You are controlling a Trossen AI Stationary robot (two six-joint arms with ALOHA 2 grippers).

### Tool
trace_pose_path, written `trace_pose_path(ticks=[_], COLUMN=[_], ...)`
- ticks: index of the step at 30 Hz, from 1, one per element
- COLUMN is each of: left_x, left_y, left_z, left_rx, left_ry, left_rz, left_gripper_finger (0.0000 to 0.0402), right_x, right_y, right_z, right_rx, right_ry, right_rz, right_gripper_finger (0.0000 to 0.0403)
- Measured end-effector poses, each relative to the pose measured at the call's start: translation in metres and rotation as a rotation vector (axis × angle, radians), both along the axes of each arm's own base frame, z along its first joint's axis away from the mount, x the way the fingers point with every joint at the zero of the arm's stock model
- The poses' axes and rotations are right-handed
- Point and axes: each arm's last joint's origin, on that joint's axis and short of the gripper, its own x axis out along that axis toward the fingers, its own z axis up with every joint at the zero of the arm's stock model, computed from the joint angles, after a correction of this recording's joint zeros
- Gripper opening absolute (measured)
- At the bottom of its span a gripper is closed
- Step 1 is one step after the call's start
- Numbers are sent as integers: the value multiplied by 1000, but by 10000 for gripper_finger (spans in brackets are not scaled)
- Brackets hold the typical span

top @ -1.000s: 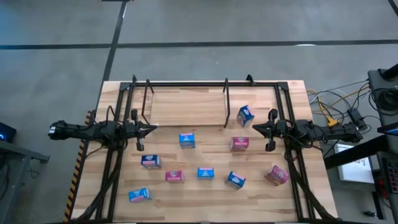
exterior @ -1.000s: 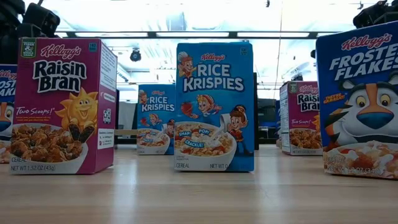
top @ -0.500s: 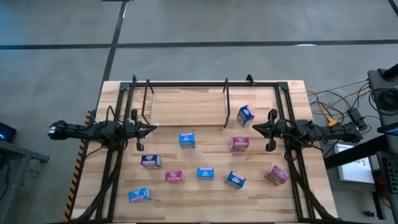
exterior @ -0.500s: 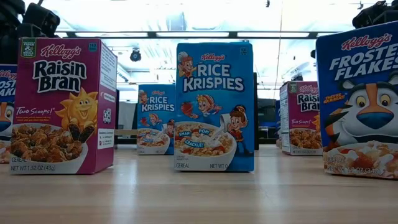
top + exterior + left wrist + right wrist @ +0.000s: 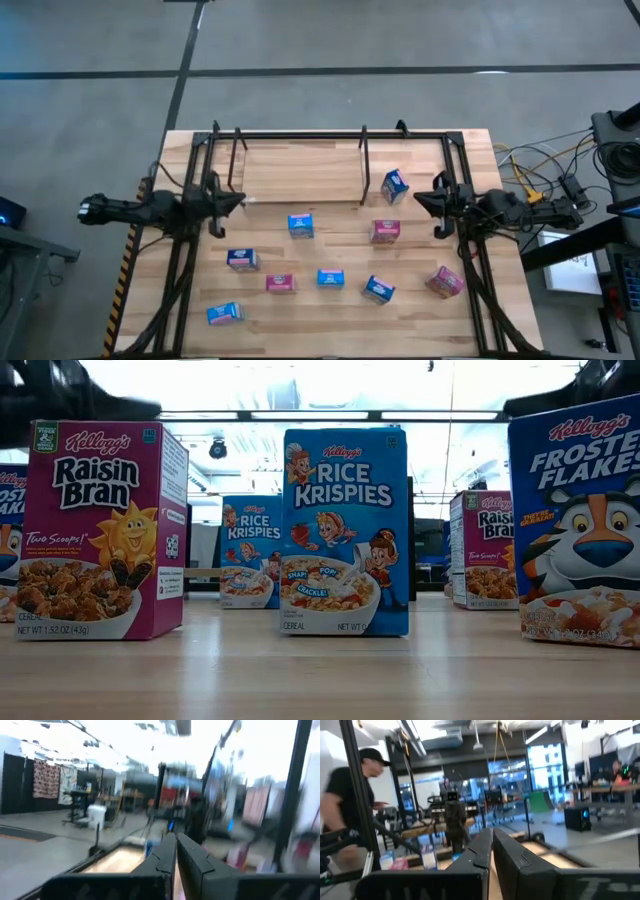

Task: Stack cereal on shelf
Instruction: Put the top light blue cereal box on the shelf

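Jaws pressed together and empty, both grippers, left (image 5: pixel 238 200) and right (image 5: pixel 417 199), flank the shelf (image 5: pixel 300 135); no cereal (image 5: pixel 301 225) is shelved, so picking a box comes next.

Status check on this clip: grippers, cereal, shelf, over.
Left gripper and right gripper shut, empty, above table edges. Small blue and pink cereal boxes all loose on table. Black rod shelf unobstructed.

Both arms reach inward, level; left gripper (image 5: pixel 237 199) and right gripper (image 5: pixel 419 197) have fingers (image 5: pixel 162 857) pressed together, holding nothing.
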Motion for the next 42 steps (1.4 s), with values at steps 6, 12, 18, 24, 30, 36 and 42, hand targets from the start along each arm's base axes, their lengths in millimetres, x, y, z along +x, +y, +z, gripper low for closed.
trace_pose_path(ticks=[6,12,18,24,30,36,42], left_x=[-8,-8,0,17,39,64,90], left_y=[1,1,0,-3,-6,-9,-12], left_z=[18,25,33,59,85,102,110], left_rx=[-26,-31,-18,31,75,103,140], left_ry=[-209,-280,-254,-149,97,313,403], left_rz=[5,9,-10,-2,-4,-11,-19], left_gripper_finger=[0,0,0,0,0,0,0], right_x=[-2,-4,-2,4,14,31,50], right_y=[0,-1,-2,-1,0,1,3], right_z=[9,17,24,43,58,63,64], right_rx=[-81,-115,-113,-146,-185,-242,-294], right_ry=[-80,-157,-148,-122,-82,-44,-44], right_rz=[-29,-68,-104,-114,-123,-135,-132], right_gripper_finger=[9,9,9,9,9,9,9])
